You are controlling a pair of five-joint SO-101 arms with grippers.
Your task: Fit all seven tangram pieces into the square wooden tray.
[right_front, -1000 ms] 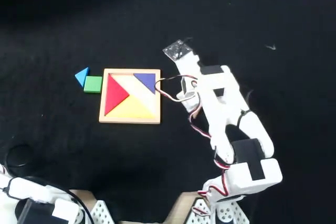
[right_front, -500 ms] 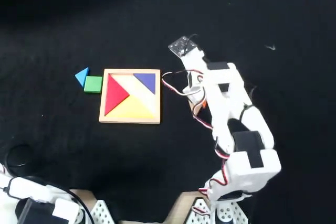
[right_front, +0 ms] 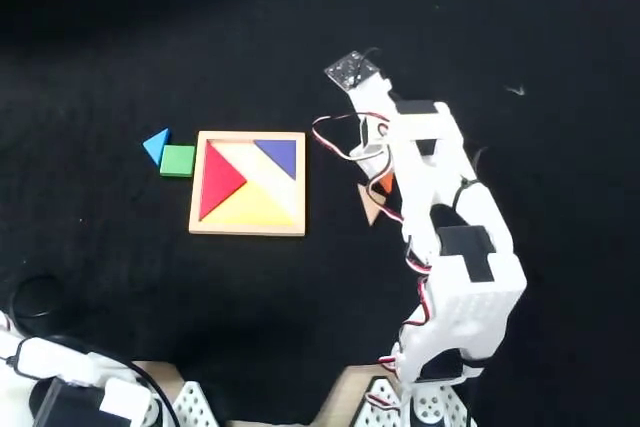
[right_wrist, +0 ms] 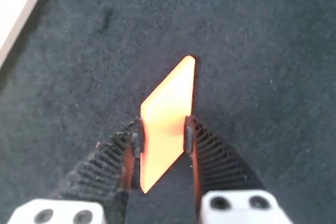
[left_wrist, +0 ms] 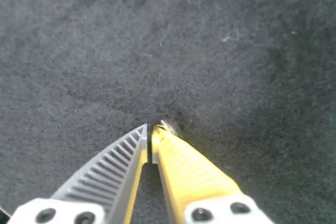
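Note:
The square wooden tray (right_front: 247, 231) lies left of centre and holds a red triangle (right_front: 218, 180), a blue triangle (right_front: 279, 154) and a yellow triangle (right_front: 262, 205). Just left of the tray lie a green square (right_front: 177, 160) and a light blue triangle (right_front: 156, 145). My right gripper (right_wrist: 163, 129) is part open around an orange parallelogram (right_wrist: 167, 118) just above the black cloth. In the high view it (right_front: 380, 187) stands a little right of the tray, the parallelogram (right_front: 371, 204) peeking out under the arm. My left gripper (left_wrist: 149, 128) is shut on nothing, pointing at bare cloth.
The black cloth (right_front: 520, 67) covers the whole table. The left arm's base (right_front: 60, 382) sits at the near left corner, by a dark ring (right_front: 32, 297). A corner of the tray (right_wrist: 16, 3) shows in the right wrist view.
The right arm has reached farther out from its base. The orange parallelogram now shows under it.

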